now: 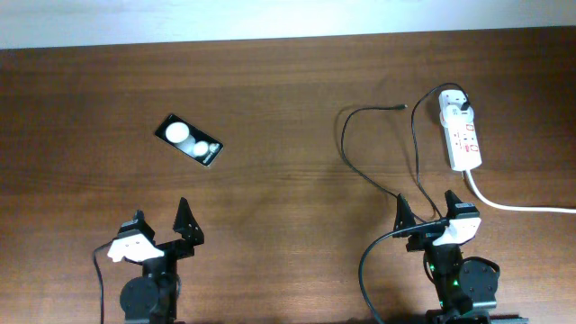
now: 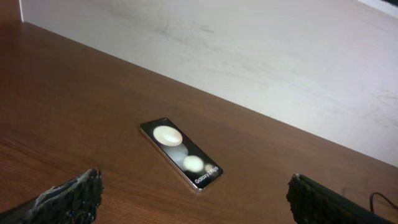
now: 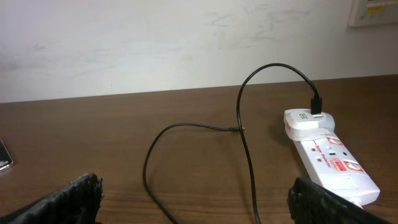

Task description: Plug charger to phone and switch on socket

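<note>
Worktop (image 1: pixel 288 72): brown wood, with a pale wall behind its far edge.
Phone (image 1: pixel 189 140): lay flat and slanted on the left half of the worktop, beyond the left tool and apart from it. In the left wrist view the phone (image 2: pixel 181 154) showed two round glare spots and small white text at its near end.
Charger (image 1: pixel 342 139): its thin black cable made a wide loop on the right half, well apart from the phone. The connector tip (image 1: pixel 400 108) lay free on the wood, just left of the socket. The other end went into the white plug (image 1: pixel 457 105).
Socket (image 1: pixel 463 139): a white power strip with red marks at the far right, with the white plug sitting in its far outlet. A thick white cord (image 1: pixel 513 205) left its near end towards the right edge.
Left tool (image 1: pixel 160 212): fingers apart, nothing between them, well above the near edge.
Right tool (image 1: pixel 427 202): fingers apart and empty. The cable (image 3: pixel 240 118) passed between the two fingers in the right wrist view; I cannot tell if it touched them.
</note>
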